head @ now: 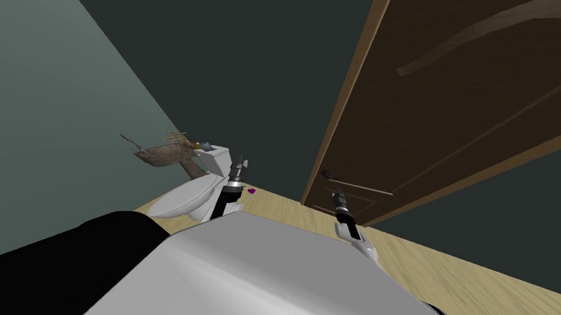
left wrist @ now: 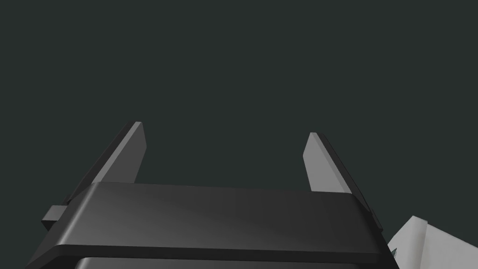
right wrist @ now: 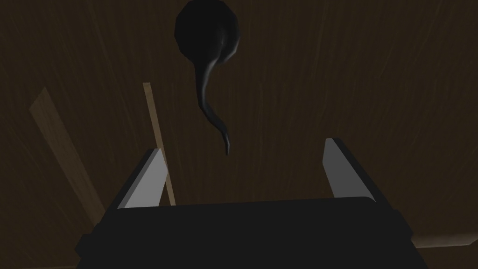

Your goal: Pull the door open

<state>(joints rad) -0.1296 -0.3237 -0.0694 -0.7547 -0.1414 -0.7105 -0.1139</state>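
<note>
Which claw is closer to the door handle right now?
Right. The right claw is open and points straight at the door handle, not yet touching it. The left claw, also open, is off to the side, toward the toilet.

White toilet (head: 190,198) by wall (head: 54,113); purple thing (head: 251,191) on wood floor (head: 502,299).
</note>
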